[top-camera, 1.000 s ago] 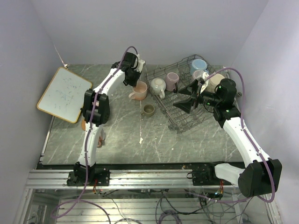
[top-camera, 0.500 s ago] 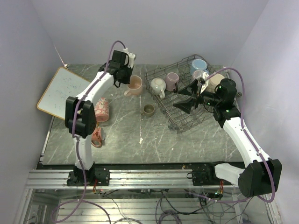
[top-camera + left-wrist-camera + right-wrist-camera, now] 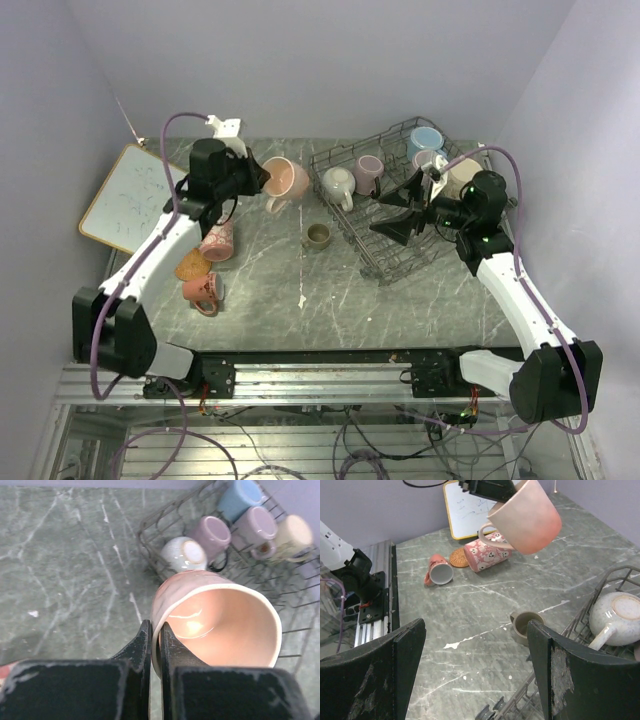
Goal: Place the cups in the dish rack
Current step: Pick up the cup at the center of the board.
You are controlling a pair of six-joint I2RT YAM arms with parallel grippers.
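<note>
My left gripper (image 3: 255,180) (image 3: 155,645) is shut on the rim of a peach cup (image 3: 288,180) (image 3: 220,625) (image 3: 527,517), one finger inside and one outside. The cup hangs tilted above the table, left of the dish rack (image 3: 400,258) (image 3: 150,545). Several cups sit in the rack: a speckled white one (image 3: 338,183) (image 3: 184,554), a mauve one (image 3: 369,172), a light blue one (image 3: 427,140) and a cream one (image 3: 458,175). My right gripper (image 3: 395,215) (image 3: 476,630) stands open over the rack's near left edge, holding nothing. A small olive cup (image 3: 318,236) (image 3: 526,625) stands on the table beside the rack.
A floral pink cup (image 3: 217,242) (image 3: 490,552) and a pink cup (image 3: 203,292) (image 3: 437,571) lie on their sides at the left, with a cork coaster (image 3: 192,264) between them. A whiteboard (image 3: 125,195) lies at the far left. Walls close in on three sides.
My left arm has swung to the left, lifting the peach cup off the table and tipping it sideways. The floral cup and coaster are now uncovered. My right arm has not moved.
</note>
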